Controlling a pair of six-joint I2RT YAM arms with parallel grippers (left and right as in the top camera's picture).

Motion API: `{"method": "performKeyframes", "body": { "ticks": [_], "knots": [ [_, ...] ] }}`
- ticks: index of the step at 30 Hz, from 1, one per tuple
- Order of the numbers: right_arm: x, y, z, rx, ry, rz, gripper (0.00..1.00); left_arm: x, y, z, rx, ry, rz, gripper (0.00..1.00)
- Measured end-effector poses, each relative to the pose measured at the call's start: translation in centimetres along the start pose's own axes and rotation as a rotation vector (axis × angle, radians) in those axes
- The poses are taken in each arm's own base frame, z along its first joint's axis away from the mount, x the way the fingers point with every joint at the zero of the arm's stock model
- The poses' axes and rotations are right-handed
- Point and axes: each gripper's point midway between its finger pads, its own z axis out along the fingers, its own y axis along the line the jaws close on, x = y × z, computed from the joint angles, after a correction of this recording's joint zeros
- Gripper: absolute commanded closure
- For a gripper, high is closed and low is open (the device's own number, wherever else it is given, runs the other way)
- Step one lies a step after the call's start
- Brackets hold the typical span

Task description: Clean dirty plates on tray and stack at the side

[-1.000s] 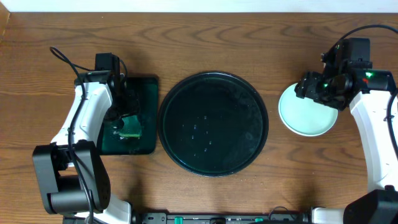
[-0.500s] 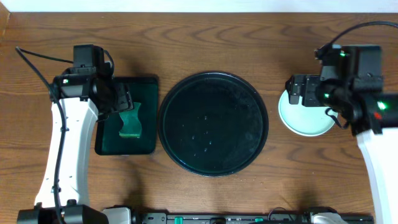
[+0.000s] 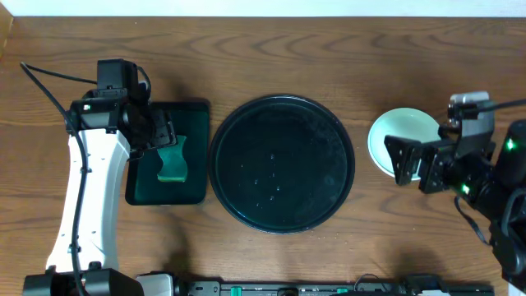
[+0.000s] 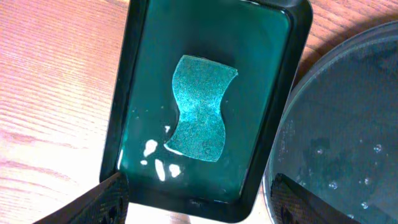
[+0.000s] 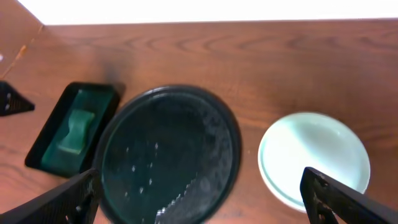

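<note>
The black round tray (image 3: 226, 131) sits mid-table and holds only water drops; it also shows in the left wrist view (image 4: 336, 93) and the right wrist view (image 5: 231, 140). The pale mint plates (image 3: 397, 131) lie in a stack on the table right of the tray, clean on top, also in the right wrist view (image 5: 314, 155). How many plates are in the stack I cannot tell. My right gripper (image 3: 408, 162) (image 5: 205, 205) is open and empty, raised just in front of the stack. My left gripper (image 3: 160, 131) (image 4: 199, 199) is open and empty above the small green tray.
A rectangular dark green tray (image 3: 193, 111) (image 4: 283, 74) lies left of the black tray, wet, with a teal sponge (image 3: 173, 160) (image 4: 200, 109) lying flat in it. Bare wooden table surrounds everything.
My right arm has drawn back from over the plates toward the table's front. My left arm rose from over the sponge, and has since held still.
</note>
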Motion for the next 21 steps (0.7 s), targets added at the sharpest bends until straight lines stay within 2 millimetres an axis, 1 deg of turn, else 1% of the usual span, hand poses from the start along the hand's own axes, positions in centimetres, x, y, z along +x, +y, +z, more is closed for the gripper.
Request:
{"method": "performKeyframes", "body": {
  "ticks": [3,5,9,10,11,12,15,16,17,19,21],
  "knots": [
    [1.4,-0.3,-0.4,0.021,0.046,0.007,0.01,0.0,0.0,0.0,0.000,0.000,0.000,0.26],
    [1.3,-0.7,-0.4,0.046,0.043,0.003,0.01,0.0,0.0,0.0,0.000,0.000,0.000,0.26],
    [-0.1,-1.3,0.0,0.074,-0.027,-0.077,0.01,0.0,0.0,0.0,0.000,0.000,0.000,0.26],
    [-0.7,-1.5,0.3,0.079,-0.071,-0.131,0.01,0.0,0.0,0.0,0.000,0.000,0.000,0.26],
    [-0.9,-1.5,0.5,0.080,-0.093,-0.159,0.01,0.0,0.0,0.0,0.000,0.000,0.000,0.26],
    [-1.7,-1.6,0.9,0.083,-0.168,-0.207,0.01,0.0,0.0,0.0,0.000,-0.001,0.000,0.26],
    [-0.3,-2.1,1.8,0.095,-0.240,-0.279,0.01,0.0,0.0,0.0,0.000,0.001,0.000,0.26],
    [0.8,-2.5,2.4,0.100,-0.275,-0.306,0.01,0.0,0.0,0.0,0.000,0.000,0.000,0.26],
    [1.3,-2.7,2.8,0.104,-0.336,-0.335,0.01,0.0,0.0,0.0,0.000,0.001,0.000,0.26],
    [3.0,-3.1,3.7,0.108,-0.379,-0.363,0.01,0.0,0.0,0.0,0.000,0.000,0.000,0.26],
    [5.8,-3.9,5.3,0.112,-0.406,-0.386,0.01,0.0,0.0,0.0,0.000,0.001,0.000,0.26]
  ]
}}
